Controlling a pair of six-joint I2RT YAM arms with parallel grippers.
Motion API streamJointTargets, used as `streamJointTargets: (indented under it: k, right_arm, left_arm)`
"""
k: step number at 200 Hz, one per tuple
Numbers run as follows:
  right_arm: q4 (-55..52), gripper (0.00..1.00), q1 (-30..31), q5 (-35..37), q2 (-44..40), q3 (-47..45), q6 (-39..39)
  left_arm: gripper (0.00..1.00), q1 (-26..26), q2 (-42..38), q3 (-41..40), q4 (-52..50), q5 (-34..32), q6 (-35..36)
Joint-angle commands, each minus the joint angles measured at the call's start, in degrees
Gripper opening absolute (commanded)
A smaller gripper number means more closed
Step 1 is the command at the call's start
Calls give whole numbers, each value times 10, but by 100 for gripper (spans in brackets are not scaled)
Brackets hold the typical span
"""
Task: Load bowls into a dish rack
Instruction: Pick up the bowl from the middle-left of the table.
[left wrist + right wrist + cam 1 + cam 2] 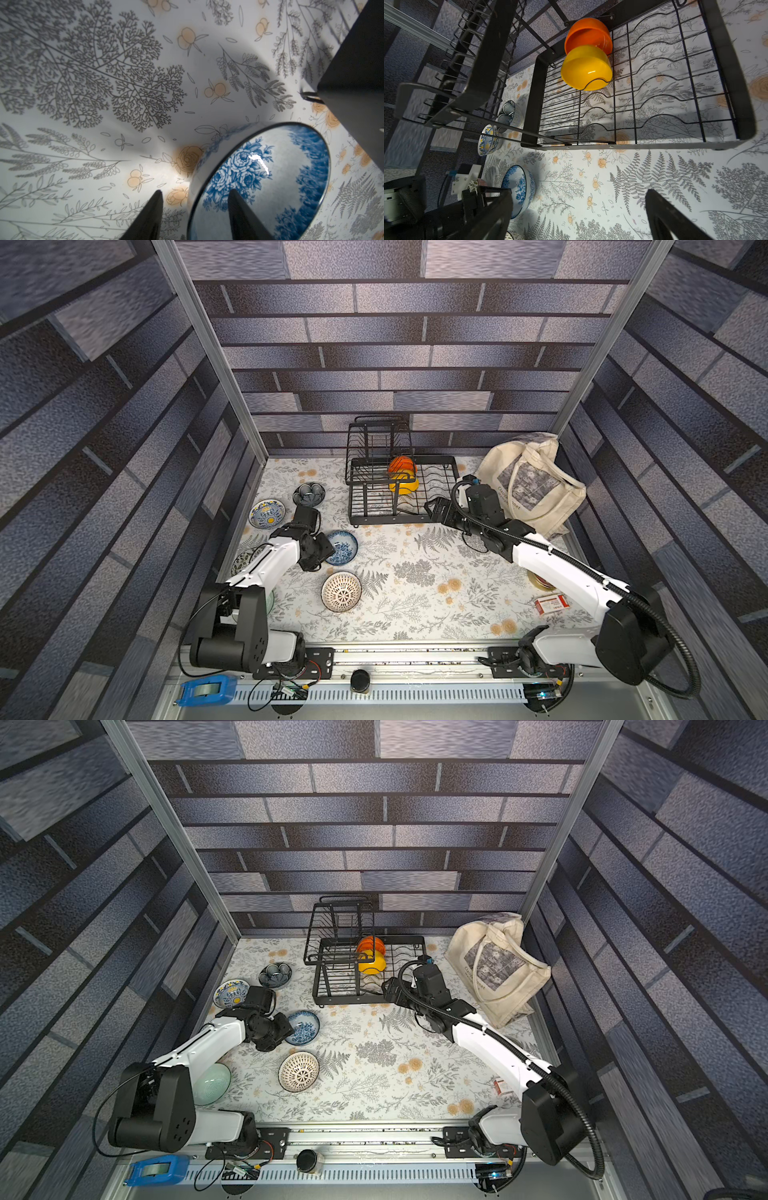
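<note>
The blue-and-white floral bowl point(345, 546) point(280, 166) sits upright on the cloth, left of centre. My left gripper point(194, 192) straddles its near rim, one finger inside and one outside, with a gap on each side. The black dish rack point(415, 519) point(747, 83) stands at the back, with an orange bowl point(587, 33) and a yellow bowl point(585, 68) on edge in its dividers. My right gripper point(578, 191) hovers open and empty by the rack's front right corner. A white lattice bowl point(341, 591), a blue-yellow bowl point(267, 513) and a dark blue-grey bowl point(308, 494) lie on the left.
A beige tote bag point(532, 485) leans in the back right corner. A red packet point(550, 605) and a small tin point(540, 581) lie under the right arm. A pale green bowl point(212, 1083) and a dark patterned bowl point(245, 560) are partly hidden by the left arm.
</note>
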Motion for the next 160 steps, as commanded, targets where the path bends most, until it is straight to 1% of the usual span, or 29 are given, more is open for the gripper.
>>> streamJointTargets:
  k: [1, 12, 28, 38, 47, 56, 65, 97, 105, 120, 129, 144, 160]
  right_arm:
    - [-33, 100, 8, 28, -1, -5, -17]
    - [-38, 100, 10, 29, 2, -3, -19]
    - [-39, 100, 13, 32, 4, -2, -23]
    - [-41, 100, 14, 39, 4, -2, -24]
    - [-41, 100, 15, 45, 4, -4, -26]
    - [-42, 100, 15, 48, 4, -6, -28]
    - [-42, 100, 15, 51, 4, -8, -27]
    - [-38, 100, 15, 57, 2, -18, -29]
    - [-38, 100, 15, 58, 1, -20, -29]
    - [-50, 100, 15, 65, 0, -17, -36]
    - [-57, 100, 15, 72, -1, -14, -40]
    - [-70, 100, 15, 85, -2, -10, -43]
    - [-84, 100, 15, 99, -2, -5, -43]
  left_arm:
    - [43, 5, 6, -8, 16, 6, 2]
    - [38, 6, 7, -7, 17, 7, 1]
    - [36, 6, 8, -6, 17, 5, 2]
    - [32, 6, 9, -8, 19, 4, 3]
    - [28, 7, 10, -8, 19, 4, 3]
    - [21, 7, 9, -9, 21, 8, 3]
    - [16, 9, 7, -12, 28, 16, 2]
    - [13, 9, 1, -11, 32, 19, 3]
    - [9, 9, -1, -10, 32, 20, 5]
    - [6, 7, -6, -6, 31, 24, 6]
    - [0, 6, -10, -5, 31, 26, 8]
    - [0, -2, -18, 2, 30, 27, 15]
    - [0, -17, -27, 16, 18, 9, 25]
